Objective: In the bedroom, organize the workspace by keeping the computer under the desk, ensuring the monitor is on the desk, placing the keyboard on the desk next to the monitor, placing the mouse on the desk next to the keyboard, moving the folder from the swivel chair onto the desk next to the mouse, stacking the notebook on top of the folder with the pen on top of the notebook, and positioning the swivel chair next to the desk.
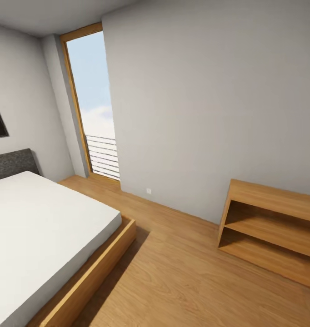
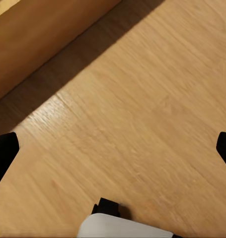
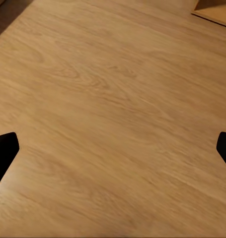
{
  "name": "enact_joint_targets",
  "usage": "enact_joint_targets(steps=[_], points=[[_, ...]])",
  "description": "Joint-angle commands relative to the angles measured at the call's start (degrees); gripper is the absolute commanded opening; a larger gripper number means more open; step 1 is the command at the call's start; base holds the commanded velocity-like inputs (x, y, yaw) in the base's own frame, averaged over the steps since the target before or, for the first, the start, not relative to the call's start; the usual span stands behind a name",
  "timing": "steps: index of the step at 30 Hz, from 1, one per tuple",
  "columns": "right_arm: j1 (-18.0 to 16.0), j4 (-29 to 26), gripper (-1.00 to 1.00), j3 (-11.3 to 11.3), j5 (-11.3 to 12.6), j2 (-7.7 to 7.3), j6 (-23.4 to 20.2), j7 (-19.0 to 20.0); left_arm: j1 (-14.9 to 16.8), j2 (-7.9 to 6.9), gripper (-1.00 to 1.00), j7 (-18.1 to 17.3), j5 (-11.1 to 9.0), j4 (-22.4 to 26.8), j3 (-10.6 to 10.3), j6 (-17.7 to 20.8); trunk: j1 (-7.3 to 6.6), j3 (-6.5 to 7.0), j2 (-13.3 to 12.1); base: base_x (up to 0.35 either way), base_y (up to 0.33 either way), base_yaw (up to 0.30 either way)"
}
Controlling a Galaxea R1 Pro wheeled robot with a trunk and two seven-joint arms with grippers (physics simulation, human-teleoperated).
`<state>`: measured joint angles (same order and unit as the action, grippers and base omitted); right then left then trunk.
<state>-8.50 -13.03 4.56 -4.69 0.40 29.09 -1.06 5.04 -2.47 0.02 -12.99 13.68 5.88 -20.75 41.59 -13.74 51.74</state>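
The frames hold none of the task's objects; I face a bedroom corner. In the left wrist view my left gripper hangs open over the wooden floor, its black fingertips spread wide at both edges with nothing between them. My right gripper in the right wrist view is open in the same way above bare floorboards, black fingertips far apart.
A bed with a white mattress and wooden frame fills the lower left. A low open wooden shelf unit stands against the grey wall at right. A tall window with a railing is in the far corner. Wooden floor lies between bed and shelf.
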Motion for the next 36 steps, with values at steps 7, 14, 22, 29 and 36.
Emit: enact_joint_targets(steps=[7, 14, 22, 29, 36], points=[[0.0, 0.0, 1.0, 0.4, -0.7, 0.04, 0.2, -0.1, 0.1, 0.01, 1.0, 0.0, -0.1, -0.1, 0.1, -0.1, 0.0, -0.31, 0.1, 0.0, 0.0, 0.272], [0.0, 0.0, 1.0, 0.4, -0.8, 0.04, 0.2, -0.1, 0.1, 0.03, 1.0, -0.1, -0.1, -0.1, 0.1, -0.1, 0.0, -0.55, 0.1, 0.0, 0.0, 0.272], [0.0, 0.0, 1.0, 0.5, -0.9, 0.1, 1.9, -0.1, 0.1, 0.0, 1.0, -0.1, -0.2, -0.1, 0.1, -0.1, 0.0, -0.83, 0.1, 0.0, 0.0, 0.272], [0.0, 0.0, 1.0, 0.5, -0.8, 0.13, 2.5, -0.1, 0.1, -0.09, 1.0, 0.0, -0.5, -0.1, 0.3, -0.2, 0.0, -1.07, 0.1, 0.0, 0.0, 0.272], [0.0, 0.0, 1.0, 0.5, -0.9, 0.13, 2.5, -0.1, 0.1, -1.57, 1.0, -0.2, -6.4, -0.1, 4.5, -0.3, 0.0, -1.32, 0.1, 0.0, 0.0, 0.272]])
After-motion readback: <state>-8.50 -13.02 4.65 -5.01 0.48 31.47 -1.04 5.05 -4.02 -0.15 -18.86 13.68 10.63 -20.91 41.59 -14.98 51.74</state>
